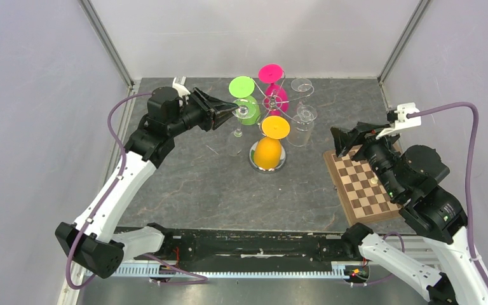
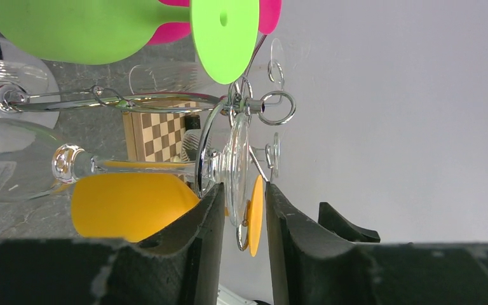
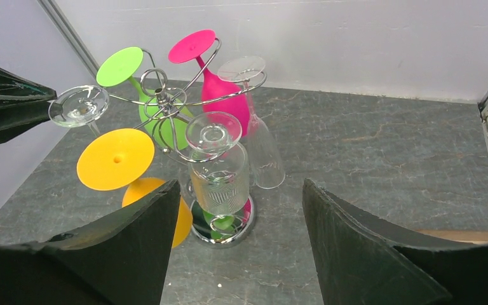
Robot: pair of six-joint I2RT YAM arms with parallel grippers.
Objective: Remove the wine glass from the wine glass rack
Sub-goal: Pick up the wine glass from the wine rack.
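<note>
Left fingers [image 1: 234, 109] straddle the clear wine glass [image 1: 246, 113] on the wine glass rack [image 1: 271, 100].
The glass hangs upside down at the rack's 9 o'clock. The left fingers stand slightly spread either side of its foot, seemingly not pinching it. The right fingers [image 1: 340, 143], spread wide, hover at 4 o'clock over the chessboard [image 1: 363, 190].

Your left arm [image 1: 124, 184] and right arm [image 1: 448, 260] have white links and black joints. A purple cable [image 1: 117, 117] runs along each. The left gripper [image 1: 235, 109] and right gripper [image 1: 338, 145] carry matte black wedge fingers [image 2: 197, 244]. Small green lights [image 1: 445, 216] dot the right arm.
</note>
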